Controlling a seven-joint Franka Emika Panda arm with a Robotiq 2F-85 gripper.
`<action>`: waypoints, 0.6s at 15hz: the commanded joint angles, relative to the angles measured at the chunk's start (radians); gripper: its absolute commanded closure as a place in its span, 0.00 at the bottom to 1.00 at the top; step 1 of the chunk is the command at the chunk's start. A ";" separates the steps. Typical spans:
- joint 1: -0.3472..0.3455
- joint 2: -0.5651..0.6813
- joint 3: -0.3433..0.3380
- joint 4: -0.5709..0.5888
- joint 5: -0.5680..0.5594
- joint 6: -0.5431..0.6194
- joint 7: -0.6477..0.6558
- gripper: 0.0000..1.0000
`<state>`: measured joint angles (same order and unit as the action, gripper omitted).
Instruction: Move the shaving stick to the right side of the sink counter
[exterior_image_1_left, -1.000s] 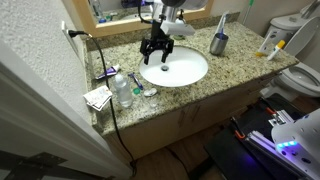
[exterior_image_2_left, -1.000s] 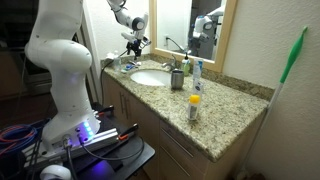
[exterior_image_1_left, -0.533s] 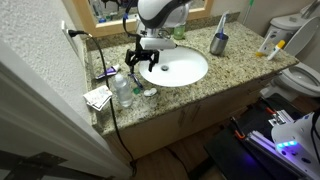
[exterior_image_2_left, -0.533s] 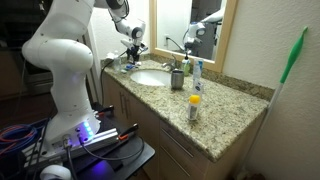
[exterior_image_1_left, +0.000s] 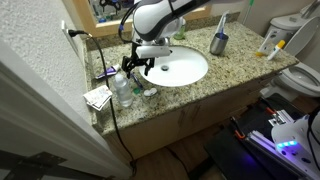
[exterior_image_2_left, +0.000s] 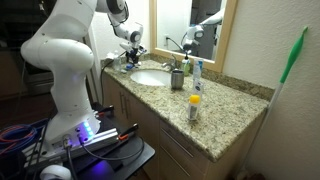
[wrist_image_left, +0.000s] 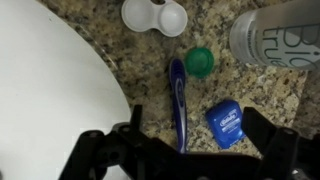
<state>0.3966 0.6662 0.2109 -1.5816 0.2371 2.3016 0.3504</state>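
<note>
The shaving stick (wrist_image_left: 178, 100) is a slim dark-blue razor lying flat on the speckled granite sink counter (exterior_image_1_left: 232, 72), close to the white basin's edge (wrist_image_left: 50, 90). In the wrist view it lies between my open gripper's (wrist_image_left: 200, 138) two fingers, nearer the left one. A blue floss box (wrist_image_left: 226, 123) also lies between the fingers. In both exterior views my gripper (exterior_image_1_left: 135, 66) (exterior_image_2_left: 131, 57) hangs low over the counter's cluttered end beside the basin (exterior_image_1_left: 175, 68). The stick is small but visible in one of them.
A green cap (wrist_image_left: 200, 62), a white twin-cup case (wrist_image_left: 155, 15) and a clear bottle (wrist_image_left: 275, 35) lie just beyond the razor. Clear bottles (exterior_image_1_left: 120, 88) stand nearby. A metal cup (exterior_image_1_left: 218, 42) and small bottles (exterior_image_2_left: 194, 104) stand on the counter's other side. The toilet (exterior_image_1_left: 300, 78) is beside the counter.
My gripper has moved from above the basin towards the cluttered end of the counter and lower, staying open.
</note>
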 joint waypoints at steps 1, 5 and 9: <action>0.037 0.050 -0.031 0.042 -0.058 0.031 0.041 0.00; 0.059 0.073 -0.058 0.084 -0.112 0.025 0.085 0.00; 0.064 0.071 -0.070 0.096 -0.135 -0.006 0.105 0.02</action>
<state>0.4468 0.7225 0.1583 -1.5180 0.1286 2.3246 0.4300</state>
